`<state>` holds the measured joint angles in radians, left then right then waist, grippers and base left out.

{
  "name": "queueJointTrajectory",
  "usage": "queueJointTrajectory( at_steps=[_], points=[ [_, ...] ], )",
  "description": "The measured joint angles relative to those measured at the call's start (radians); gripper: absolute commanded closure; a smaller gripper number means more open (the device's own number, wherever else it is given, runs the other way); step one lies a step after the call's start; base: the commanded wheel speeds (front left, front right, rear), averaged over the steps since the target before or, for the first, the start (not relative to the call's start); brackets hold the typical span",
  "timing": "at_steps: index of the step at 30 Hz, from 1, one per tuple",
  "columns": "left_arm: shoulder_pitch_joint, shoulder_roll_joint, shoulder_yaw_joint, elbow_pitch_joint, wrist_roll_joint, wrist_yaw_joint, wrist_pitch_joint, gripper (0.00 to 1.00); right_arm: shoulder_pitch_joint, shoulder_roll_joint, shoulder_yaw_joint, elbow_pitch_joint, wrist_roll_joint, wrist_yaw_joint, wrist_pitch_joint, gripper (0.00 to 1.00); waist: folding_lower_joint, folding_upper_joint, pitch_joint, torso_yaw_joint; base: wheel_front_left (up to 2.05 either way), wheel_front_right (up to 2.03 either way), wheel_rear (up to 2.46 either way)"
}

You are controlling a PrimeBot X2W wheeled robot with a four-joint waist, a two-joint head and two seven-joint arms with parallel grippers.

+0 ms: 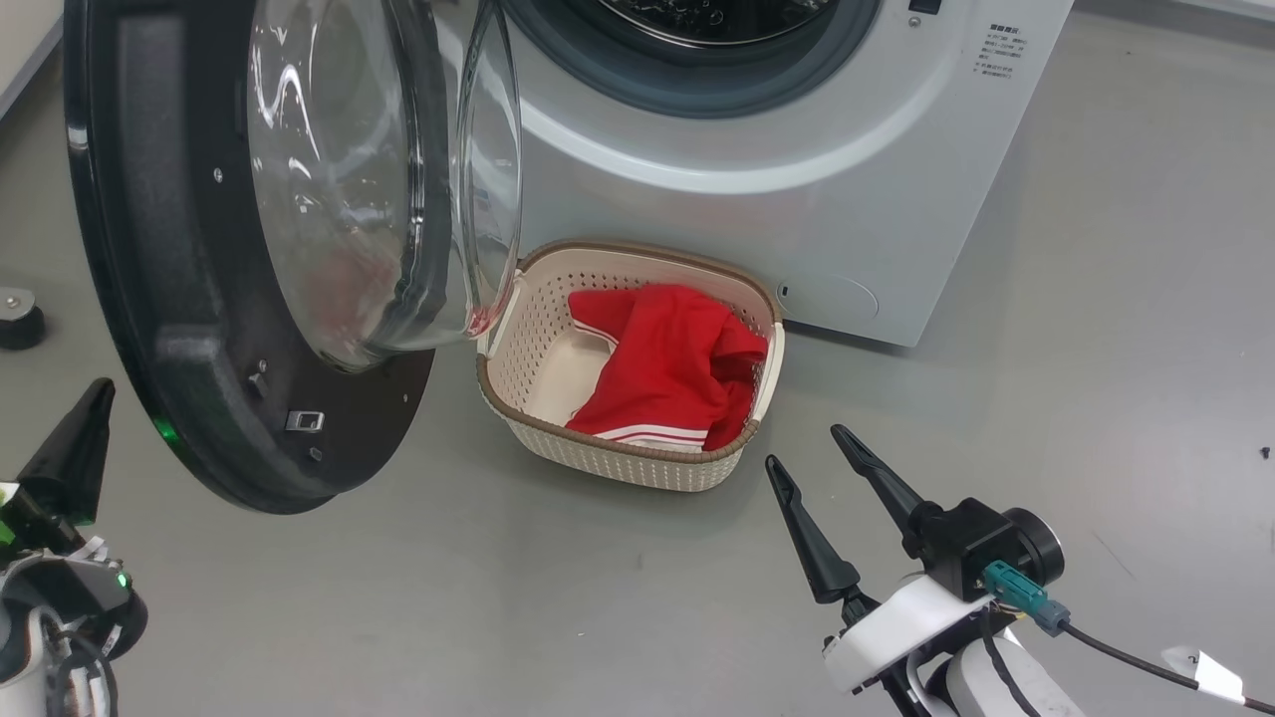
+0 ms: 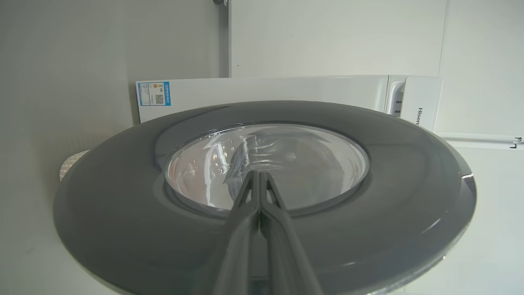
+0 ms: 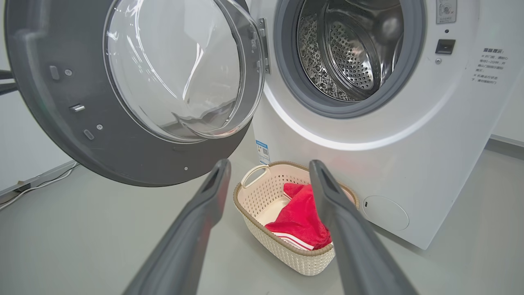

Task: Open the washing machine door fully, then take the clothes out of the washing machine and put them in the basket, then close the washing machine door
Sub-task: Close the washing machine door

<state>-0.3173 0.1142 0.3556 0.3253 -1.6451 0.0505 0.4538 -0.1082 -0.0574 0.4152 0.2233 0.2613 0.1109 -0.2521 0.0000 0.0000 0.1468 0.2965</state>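
The door (image 1: 149, 299) is open, clothes (image 1: 667, 368) in basket (image 1: 618, 468), drum (image 3: 348, 53) looks empty; only closing is left; left tool (image 2: 258, 174) closed on nothing, right tool (image 1: 802, 446) spread

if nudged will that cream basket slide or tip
Probably slides: the basket looks like thin perforated plastic on smooth floor. Tipping seems unlikely: it sits low and wide. The red clothes heaped toward one end may make it pivot.

A small round black thing with a silvery top (image 1: 18, 317) sits on the grey floor (image 1: 598, 597) at the left. A thin cable (image 3: 37, 186) runs along the foot of the white wall (image 3: 28, 143).
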Motion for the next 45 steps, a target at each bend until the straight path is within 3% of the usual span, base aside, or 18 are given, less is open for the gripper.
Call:
queueJointTrajectory(
  at_steps=[3,10,26,45],
  points=[
    [0.0,0.0,0.013,-0.002,-0.034,0.028,0.042,1.0,0.0,0.0,0.0,0.002,0.0,0.0,0.0,0.0,0.0,0.0,-0.002,0.001,0.0,0.0,0.0],
    [0.0,-0.013,0.037,-0.016,-0.126,0.048,0.124,1.0,0.0,0.0,0.001,0.007,0.0,0.0,0.0,0.0,0.0,0.0,-0.008,0.003,0.0,0.0,0.0],
    [0.026,-0.023,-0.007,-0.076,-0.152,0.058,0.241,1.0,0.0,0.0,0.013,0.012,0.0,0.0,0.0,0.0,0.0,0.0,-0.012,-0.006,0.0,0.0,0.0],
    [0.096,-0.052,-0.071,-0.161,-0.192,0.064,0.303,1.0,-0.008,0.0,0.058,0.022,0.003,0.001,0.0,0.0,0.0,0.0,-0.001,-0.102,0.0,0.0,0.0]
  ],
)
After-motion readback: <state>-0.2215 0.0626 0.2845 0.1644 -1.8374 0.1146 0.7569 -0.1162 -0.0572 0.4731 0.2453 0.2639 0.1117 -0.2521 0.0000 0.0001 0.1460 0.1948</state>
